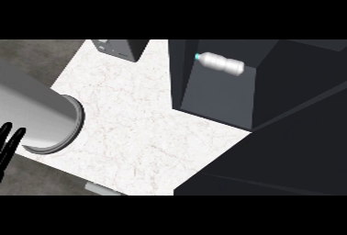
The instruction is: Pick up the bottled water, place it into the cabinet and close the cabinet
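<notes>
Bottled water [222,63] lies sideways inside the dark cabinet [224,98]. Left hand [8,142], fingers straight, holds nothing, far left of cabinet.

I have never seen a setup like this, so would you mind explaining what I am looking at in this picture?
This is the view from a humanoid robot's head, looking steeply down at a white marble counter. The big grey cylinder at the left is an object standing on the counter, seen close to the camera. The black fingers at the far left edge belong to its left hand; they look straight and hold nothing. The right hand is not visible. The dark box at the upper right is the cabinet, and the bottled water lies on its side inside it. A small dark object stands at the counter's far edge; I cannot tell what it is.
</notes>
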`<state>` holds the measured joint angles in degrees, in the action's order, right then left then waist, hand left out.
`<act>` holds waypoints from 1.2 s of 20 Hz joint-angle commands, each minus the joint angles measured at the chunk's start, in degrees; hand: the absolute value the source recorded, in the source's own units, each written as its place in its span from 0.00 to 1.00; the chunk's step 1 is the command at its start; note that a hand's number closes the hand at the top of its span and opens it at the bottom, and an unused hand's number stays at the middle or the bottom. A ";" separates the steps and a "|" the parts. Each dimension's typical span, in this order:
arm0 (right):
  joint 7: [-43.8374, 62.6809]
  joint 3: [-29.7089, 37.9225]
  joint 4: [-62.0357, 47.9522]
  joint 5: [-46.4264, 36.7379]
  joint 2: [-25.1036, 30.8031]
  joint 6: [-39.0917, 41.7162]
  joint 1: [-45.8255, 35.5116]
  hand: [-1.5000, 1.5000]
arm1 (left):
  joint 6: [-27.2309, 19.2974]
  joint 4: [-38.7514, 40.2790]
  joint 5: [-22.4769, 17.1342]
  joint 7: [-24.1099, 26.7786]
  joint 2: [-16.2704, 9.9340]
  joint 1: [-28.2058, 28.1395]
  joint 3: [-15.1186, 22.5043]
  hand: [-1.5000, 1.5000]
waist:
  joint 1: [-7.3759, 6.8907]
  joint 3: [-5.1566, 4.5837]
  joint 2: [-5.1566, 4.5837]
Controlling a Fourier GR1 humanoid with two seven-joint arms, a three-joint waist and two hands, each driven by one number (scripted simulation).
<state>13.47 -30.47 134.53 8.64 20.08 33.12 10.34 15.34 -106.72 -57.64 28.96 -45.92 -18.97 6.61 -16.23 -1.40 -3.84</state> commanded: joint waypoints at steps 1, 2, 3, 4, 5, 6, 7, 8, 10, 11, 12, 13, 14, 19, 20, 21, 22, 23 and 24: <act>5.89 0.58 -4.83 -1.56 -3.35 -3.35 -6.98 1.00 | 0.73 0.32 -0.56 -0.25 -0.38 -0.18 -0.37 0.00 | -0.71 0.02 0.30; 7.17 0.84 -6.56 -1.29 -3.91 -3.67 -8.47 1.00 | 0.87 0.64 -0.56 -0.17 -0.06 -0.09 -0.10 0.00 | -0.10 0.06 0.30; 8.28 0.64 -8.14 -1.28 -4.72 -4.00 -9.96 1.00 | 1.06 0.72 -0.22 -0.05 -0.06 -0.37 0.03 0.00 | -0.24 0.09 0.53; 9.45 1.21 -8.98 -1.10 -5.13 -4.19 -11.77 1.00 | 0.83 1.03 -0.49 -0.14 -0.18 0.33 -0.46 0.00 | 0.25 0.08 0.46; 9.95 2.19 -10.76 -0.76 -6.62 -5.34 -13.35 1.00 | 0.81 0.92 -0.99 -0.44 -0.06 -0.14 -0.23 0.00 | 0.28 0.24 0.52; 10.70 2.59 -12.72 -0.56 -7.55 -5.57 -15.55 1.00 | 1.00 1.09 -0.77 -0.39 -0.28 0.00 -0.43 0.00 | 0.31 0.32 0.59; 12.14 2.84 -14.65 -0.50 -8.24 -6.16 -16.95 1.00 | 0.79 1.17 -0.93 -0.28 -0.03 0.00 -0.50 0.00 | 0.42 0.31 0.65; 12.79 2.94 -16.13 -0.60 -9.60 -6.78 -18.98 1.00 | 1.14 1.96 -0.62 0.01 0.34 0.02 -0.20 0.00 | 0.67 0.24 0.63; 15.03 3.29 -19.35 0.14 -11.32 -7.44 -22.20 1.00 | 0.81 2.30 -0.93 -0.29 0.13 -0.04 -0.63 0.00 | 0.98 0.38 0.72; 15.36 4.02 -21.14 0.71 -12.55 -7.91 -24.05 1.00 | 1.48 2.79 -1.05 -0.06 -0.03 -0.55 -0.93 0.00 | 0.61 0.42 0.84; 16.41 3.86 -23.28 0.53 -13.78 -8.51 -25.82 1.00 | 1.50 2.48 -1.19 -0.44 -0.37 -0.66 -0.98 0.00 | 0.91 0.54 1.10; 16.89 5.01 -24.76 0.87 -14.65 -8.74 -28.49 1.00 | 1.48 3.08 -1.44 -0.35 0.39 0.00 -0.50 0.00 | 1.71 0.49 0.84; 17.32 5.66 -27.17 1.08 -15.94 -9.24 -30.82 1.00 | 1.39 2.57 -1.57 -0.14 -0.21 1.03 -1.68 0.00 | 1.54 0.63 0.84; 18.44 12.00 -37.47 -3.79 -19.90 -19.15 -42.96 1.00 | 2.18 4.05 -1.58 0.26 -0.10 -1.38 -2.08 0.00 | 2.47 0.91 1.79; 17.69 12.54 -39.52 -3.72 -19.94 -21.64 -45.32 1.00 | 2.08 4.67 -1.54 0.84 0.65 -0.98 -2.14 0.00 | 3.30 0.94 1.77; 17.46 12.93 -42.51 -4.20 -19.97 -23.81 -46.58 1.00 | 2.49 4.06 -1.24 0.59 0.49 -1.33 -1.62 0.00 | 2.95 1.00 1.61; 17.57 14.59 -44.27 -4.49 -19.99 -25.51 -49.68 1.00 | 2.65 4.23 -1.37 0.80 1.01 -0.75 -1.41 0.00 | 4.12 0.99 1.68; 17.45 15.60 -46.85 -4.33 -20.01 -27.55 -51.77 1.00 | 2.15 4.30 -2.07 0.47 -0.17 -0.77 -3.20 0.00 | 4.04 1.12 1.77; 16.26 16.44 -49.00 -5.16 -20.03 -29.43 -53.90 1.00 | 2.39 4.77 -2.32 0.64 0.78 -1.43 -2.41 0.00 | 3.64 1.07 1.53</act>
<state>30.66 -17.47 93.36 5.05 0.97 10.46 -35.59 17.52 -102.77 -59.25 29.49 -45.43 -19.95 4.72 -12.96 -0.42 -2.24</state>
